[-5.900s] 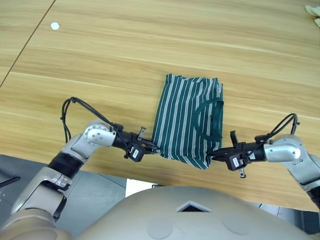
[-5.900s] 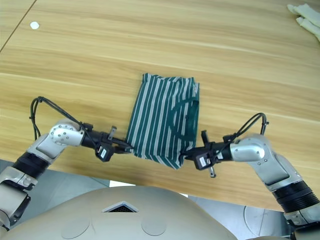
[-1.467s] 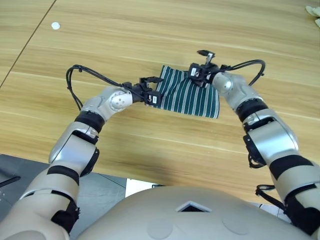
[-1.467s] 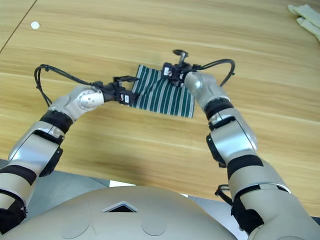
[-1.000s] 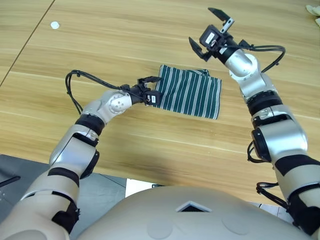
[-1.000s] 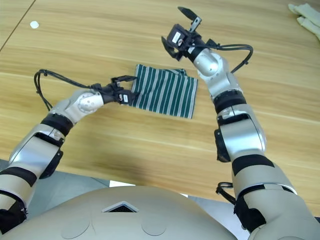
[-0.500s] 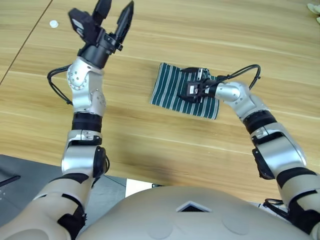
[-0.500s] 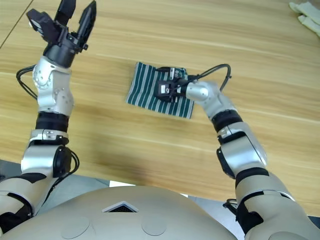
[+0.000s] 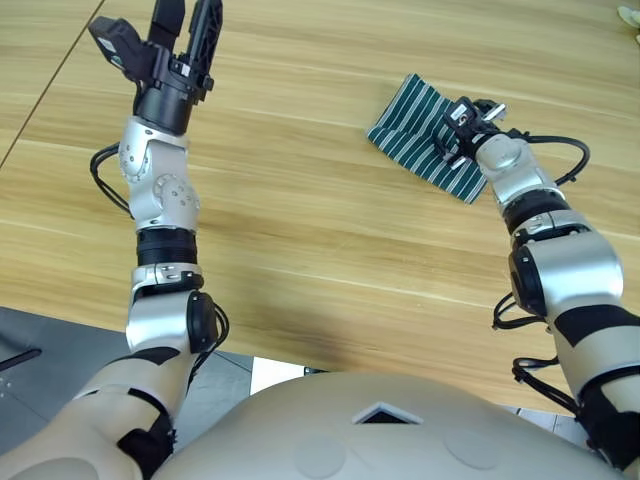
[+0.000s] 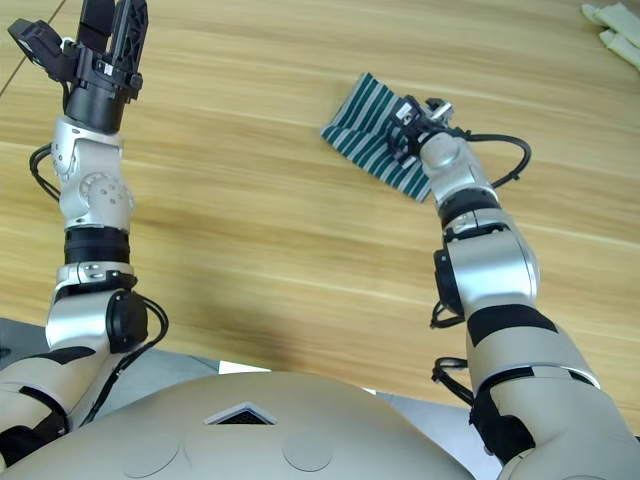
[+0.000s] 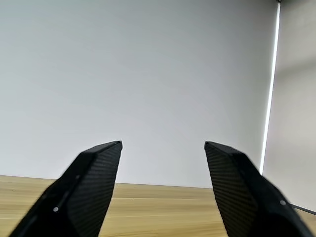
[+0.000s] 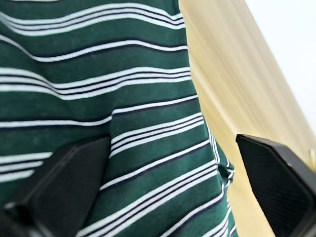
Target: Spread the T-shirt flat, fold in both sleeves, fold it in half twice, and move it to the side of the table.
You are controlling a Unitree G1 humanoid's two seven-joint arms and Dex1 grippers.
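Note:
The T-shirt (image 9: 415,135) is a small folded packet of green cloth with white stripes, lying on the wooden table (image 9: 300,240) to the right of centre. My right gripper (image 9: 462,128) rests on the packet's right part. In the right wrist view its fingers stand wide apart, open, with the striped cloth (image 12: 123,74) spread under and between them. My left gripper (image 9: 188,14) is raised high over the table's far left, open and holding nothing. Its two dark fingers (image 11: 84,182) point at a pale wall in the left wrist view.
A pale cloth (image 10: 612,24) lies at the table's far right corner. The table's near edge (image 9: 60,305) runs along the lower left, with grey floor below it. Bare wood lies between the two arms.
The folded T-shirt has slid to the right and farther away under my right gripper. My left arm has risen from the cloth and moved far to the left.

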